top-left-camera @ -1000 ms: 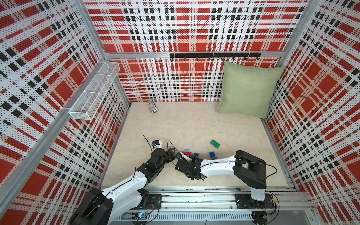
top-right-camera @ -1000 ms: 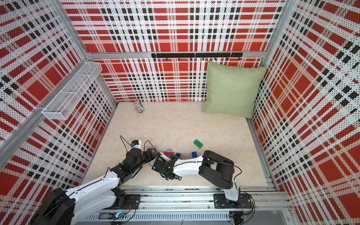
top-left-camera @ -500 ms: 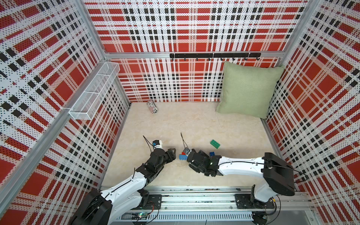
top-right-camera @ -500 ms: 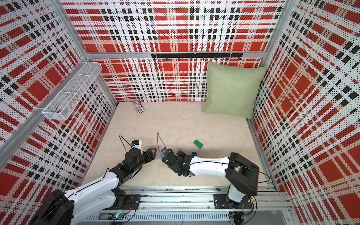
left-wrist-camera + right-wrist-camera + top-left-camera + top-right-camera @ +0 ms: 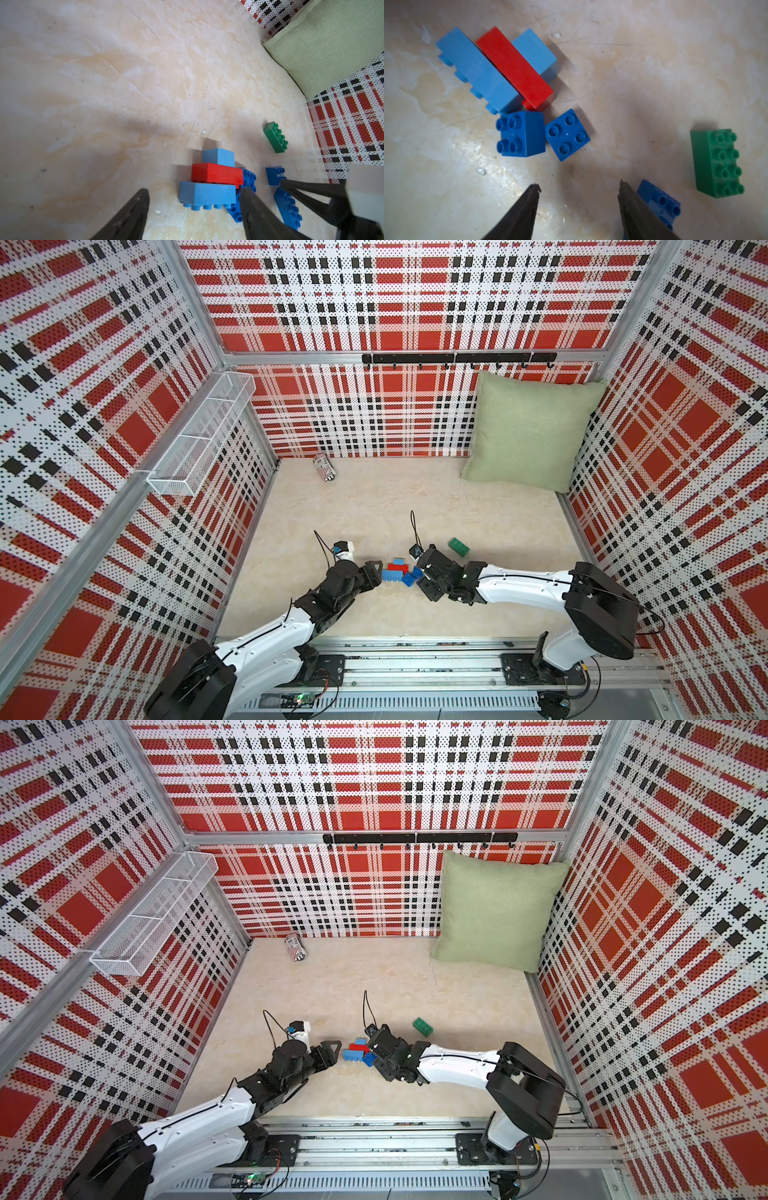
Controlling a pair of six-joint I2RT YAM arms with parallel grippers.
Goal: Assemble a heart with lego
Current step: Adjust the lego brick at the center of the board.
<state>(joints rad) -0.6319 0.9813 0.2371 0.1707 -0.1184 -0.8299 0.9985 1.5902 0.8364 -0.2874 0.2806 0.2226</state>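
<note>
In both top views the half-built heart [image 5: 397,571] lies near the worktop's [image 5: 374,506] rail-side edge, about midway along it, between the left gripper [image 5: 375,570] and right gripper [image 5: 420,574]. In the left wrist view the left gripper is spread, pinching nothing, with the heart just ahead. In the right wrist view the right gripper is spread and empty, near loose lego [image 5: 568,135]. The bricks look light, rigid and slick, so it seems best to pinch flat sides, not studs.

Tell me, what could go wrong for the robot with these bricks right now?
The tipped dark blue square sits right beside the flat dark blue square and the joined stack, so the open right gripper reaching for one may shove the others. Another dark blue brick lies close beside its finger and could get swept aside.
</note>
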